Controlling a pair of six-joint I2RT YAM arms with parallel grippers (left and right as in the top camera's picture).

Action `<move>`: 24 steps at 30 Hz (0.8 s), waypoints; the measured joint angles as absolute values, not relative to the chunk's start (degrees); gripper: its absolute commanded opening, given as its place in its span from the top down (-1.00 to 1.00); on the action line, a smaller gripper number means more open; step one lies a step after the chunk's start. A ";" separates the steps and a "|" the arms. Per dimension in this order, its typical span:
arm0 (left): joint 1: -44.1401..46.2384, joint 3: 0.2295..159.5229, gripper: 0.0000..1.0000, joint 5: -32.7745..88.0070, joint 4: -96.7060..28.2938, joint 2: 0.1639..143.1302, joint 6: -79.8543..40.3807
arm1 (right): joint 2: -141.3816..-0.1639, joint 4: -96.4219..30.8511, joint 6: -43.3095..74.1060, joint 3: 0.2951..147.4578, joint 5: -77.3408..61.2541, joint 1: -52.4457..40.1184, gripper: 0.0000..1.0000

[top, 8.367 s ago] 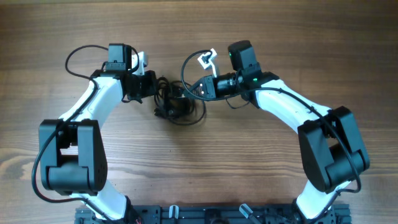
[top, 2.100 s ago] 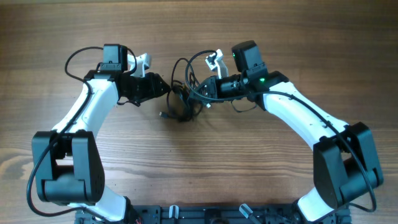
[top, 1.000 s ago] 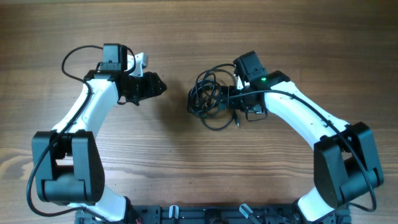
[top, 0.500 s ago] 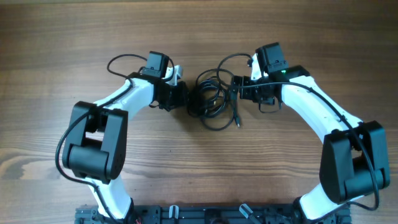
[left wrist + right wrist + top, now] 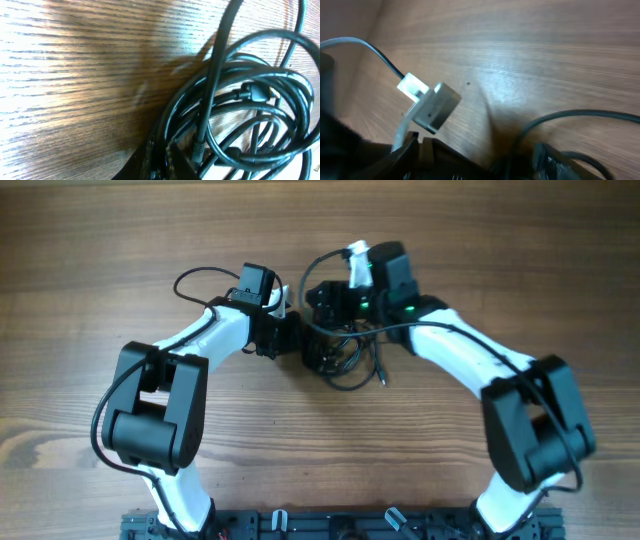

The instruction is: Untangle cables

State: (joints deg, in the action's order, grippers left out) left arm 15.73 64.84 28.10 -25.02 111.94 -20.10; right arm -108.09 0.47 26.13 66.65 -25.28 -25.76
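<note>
The cables (image 5: pixel 341 358) lie as a black knotted coil at the table's middle, with one plug end (image 5: pixel 383 380) trailing to the right. My left gripper (image 5: pixel 298 340) is at the coil's left edge. In the left wrist view its fingers (image 5: pixel 140 166) stand almost together with a strand of the cables (image 5: pixel 213 90) pinched between them. My right gripper (image 5: pixel 318 297) hovers over the coil's far edge, pointing left. In the right wrist view the right gripper (image 5: pixel 480 150) is open, and a black strand (image 5: pixel 580 115) runs up between its wide-apart fingers.
A white connector (image 5: pixel 436 106) on a pale lead, part of the left arm, sits just ahead of the right gripper. Both arms crowd the coil from either side. Bare wooden table (image 5: pixel 320 460) surrounds them.
My left arm swung right to the coil and shut on a strand. My right gripper left the coil's right side and moved left over its far edge.
</note>
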 measured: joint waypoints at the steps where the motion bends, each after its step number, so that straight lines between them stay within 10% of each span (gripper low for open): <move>1: 15.73 64.84 0.76 28.10 -24.99 111.94 -20.10 | -109.45 2.55 26.35 66.65 -25.04 -26.30 -0.50; 9: 15.75 64.84 0.75 27.97 -24.99 111.94 -20.08 | -118.19 5.82 31.33 66.67 -20.78 -26.85 -0.28; 17: 15.81 64.84 0.76 27.94 -25.02 111.94 -20.08 | -118.26 2.52 36.60 66.83 -19.18 -26.87 0.91; 24: 15.84 64.86 0.19 28.45 -24.86 111.94 -20.08 | -117.71 5.37 38.19 66.81 -28.08 -24.56 0.91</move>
